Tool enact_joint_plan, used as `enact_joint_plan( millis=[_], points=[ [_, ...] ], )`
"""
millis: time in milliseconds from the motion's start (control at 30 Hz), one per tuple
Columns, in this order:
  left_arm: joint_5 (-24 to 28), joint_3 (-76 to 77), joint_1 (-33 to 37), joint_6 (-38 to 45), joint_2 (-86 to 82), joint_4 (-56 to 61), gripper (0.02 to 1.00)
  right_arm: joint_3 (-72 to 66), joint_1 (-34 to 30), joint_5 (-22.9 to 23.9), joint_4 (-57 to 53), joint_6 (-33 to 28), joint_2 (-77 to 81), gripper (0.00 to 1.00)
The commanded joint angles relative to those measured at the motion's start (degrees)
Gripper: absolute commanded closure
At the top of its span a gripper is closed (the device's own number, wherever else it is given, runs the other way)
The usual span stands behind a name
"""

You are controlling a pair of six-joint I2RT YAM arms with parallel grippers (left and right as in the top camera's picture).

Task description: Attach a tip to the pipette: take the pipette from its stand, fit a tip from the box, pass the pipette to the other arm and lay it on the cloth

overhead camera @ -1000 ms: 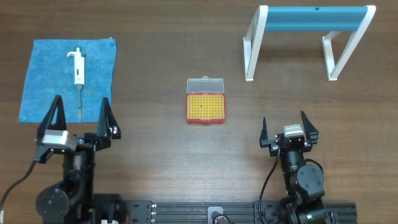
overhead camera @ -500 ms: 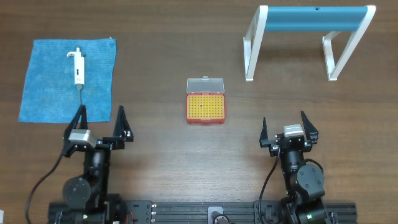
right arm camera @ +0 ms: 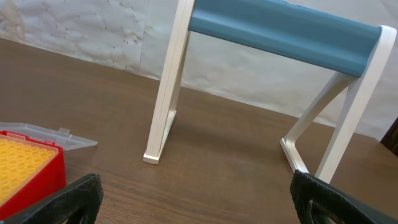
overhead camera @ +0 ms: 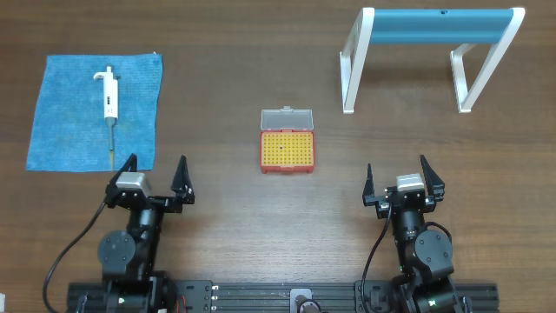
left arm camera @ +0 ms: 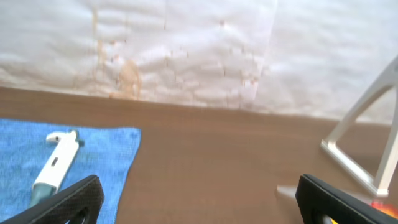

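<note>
The white pipette (overhead camera: 108, 97) with a yellow tip lies lengthwise on the blue cloth (overhead camera: 61, 130) at the far left; its white body (left arm camera: 57, 163) also shows on the cloth (left arm camera: 112, 155) in the left wrist view. My left gripper (overhead camera: 155, 174) stands open and empty near the table's front, just off the cloth's near right corner. The red tip box (overhead camera: 287, 150) with yellow tips sits mid-table, lid open, and its corner (right arm camera: 25, 168) appears in the right wrist view. My right gripper (overhead camera: 405, 176) is open and empty at the front right.
The pipette stand (overhead camera: 434, 30), white legs under a blue bar, stands at the back right with nothing hanging on it; it rises ahead of the right gripper as the stand (right arm camera: 280, 37). A white wall backs the table.
My left arm has drawn back from the cloth and swung right toward its base, gripper open and empty. The pipette stays on the cloth. The right arm has not moved.
</note>
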Motion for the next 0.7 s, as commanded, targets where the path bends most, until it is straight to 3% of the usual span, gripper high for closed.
enact_joint_plan(
  millis=[33,600,700],
  points=[
    [1.6,-0.1,-0.3,2.4,-0.6,-3.8,0.020,-0.3,-0.2,0.0,-0.1,-0.4,-0.2,0.007],
    [1.6,-0.1,-0.3,2.4,-0.6,-3.8,0.020,-0.3,-0.2,0.0,-0.1,-0.4,-0.2,0.007],
    [-1.0,-0.1,-0.2,2.4,-0.4,-3.9,0.020,-0.3,-0.2,0.0,-0.1,-0.4,-0.2,0.007]
  ],
)
